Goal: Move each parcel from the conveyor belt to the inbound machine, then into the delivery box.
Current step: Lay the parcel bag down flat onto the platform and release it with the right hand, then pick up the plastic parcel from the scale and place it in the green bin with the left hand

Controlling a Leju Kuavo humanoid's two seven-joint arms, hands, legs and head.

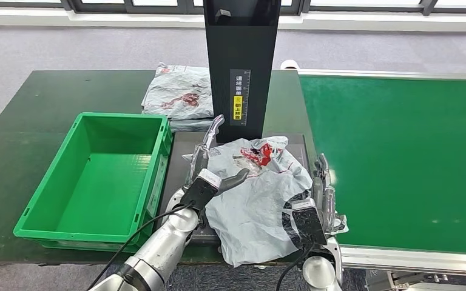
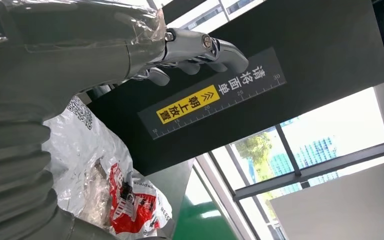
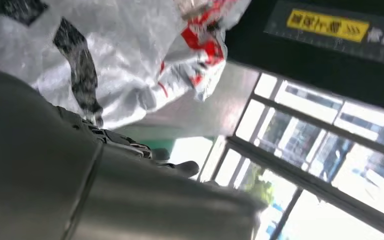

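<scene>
**Parcel on scanner platform, both hands flanking it: slip risk**

Left to right in the head view: green delivery crate (image 1: pixel 48 227), empty, on the dark green table (image 1: pixel 30 109). Just right of it, the left hand (image 1: pixel 209 176) rests at the parcel's left edge, fingers spread upward and thumb lying against the bag; nothing is pinched, so I read it as open and holding nothing. The grey poly-bag parcel (image 1: pixel 255 200) lies crumpled on the inbound machine's platform (image 1: pixel 179 154), at the foot of its black scanner column (image 1: pixel 241 66), with its near end hanging over the front edge. The right hand (image 1: pixel 323 188) stands at the parcel's right side, fingers extended beside it; whether it actually grips the bag, cannot tell.

Risks, as judgement:
- The film is slick and slack; a two-sided lift may let it sag and slide out.
- The overhanging end could drag the parcel off the platform.
- The left fingers are close to the column; a raise could knock it.

Surroundings: more bagged parcels (image 1: pixel 179 91) behind the crate, green conveyor belt (image 1: pixel 400 163) at right, grey carpet (image 1: pixel 48 45), windows beyond.
</scene>
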